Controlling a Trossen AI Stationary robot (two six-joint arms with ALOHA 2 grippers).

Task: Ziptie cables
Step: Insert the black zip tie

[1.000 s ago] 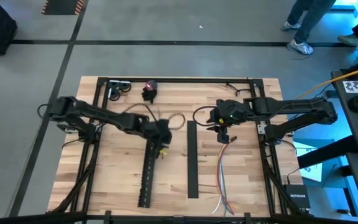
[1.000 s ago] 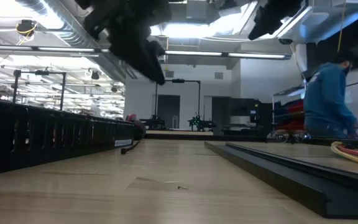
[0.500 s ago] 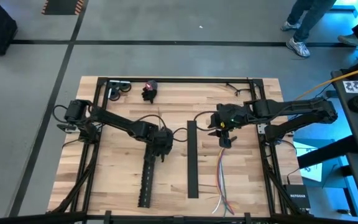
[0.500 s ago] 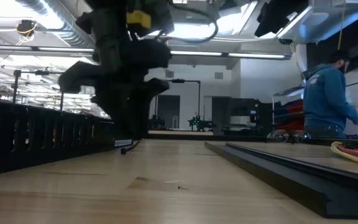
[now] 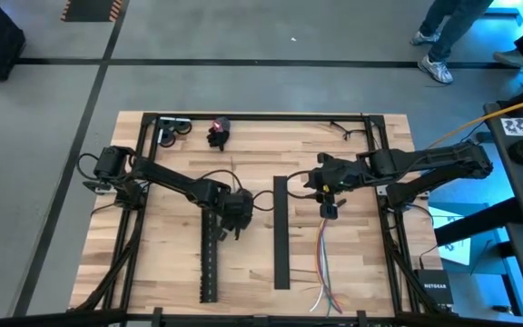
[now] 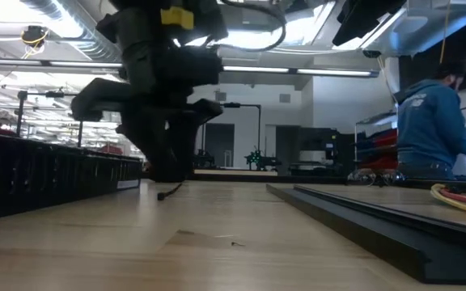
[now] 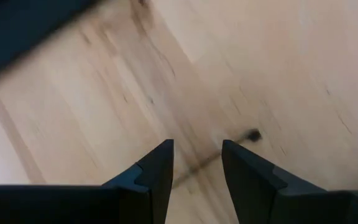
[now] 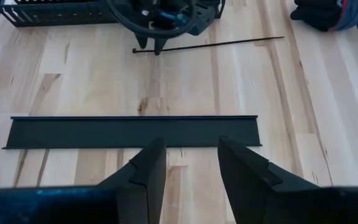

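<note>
The left hand (image 5: 235, 216) hangs low over the wooden tabletop (image 5: 180, 272), just beside the upper end of the long slotted channel (image 5: 211, 263). In its wrist view its two fingers (image 7: 157, 171) stand a little apart, straddling a thin dark ziptie (image 7: 219, 155) that lies flat on the wood — the strap runs between the fingertips with its small square head just past them, and nothing is pinched. The right wrist view shows that same ziptie (image 8: 210, 44) as a long straight line on the boards, with the left hand (image 8: 156, 37) standing over one end of it. The right hand (image 5: 326, 202) hovers above the middle of the tabletop, between the flat black cover strip (image 5: 281, 232) and the cables (image 5: 323, 263); its fingers (image 8: 146, 171) are likewise parted with only air between them. The cables — red, white and other thin wires — lie loose on the near right part of the tabletop, starting just below the right hand and fanning out toward the near edge. In the low view, a person in a blue top (image 6: 431, 129) stands in the room beyond.
</note>
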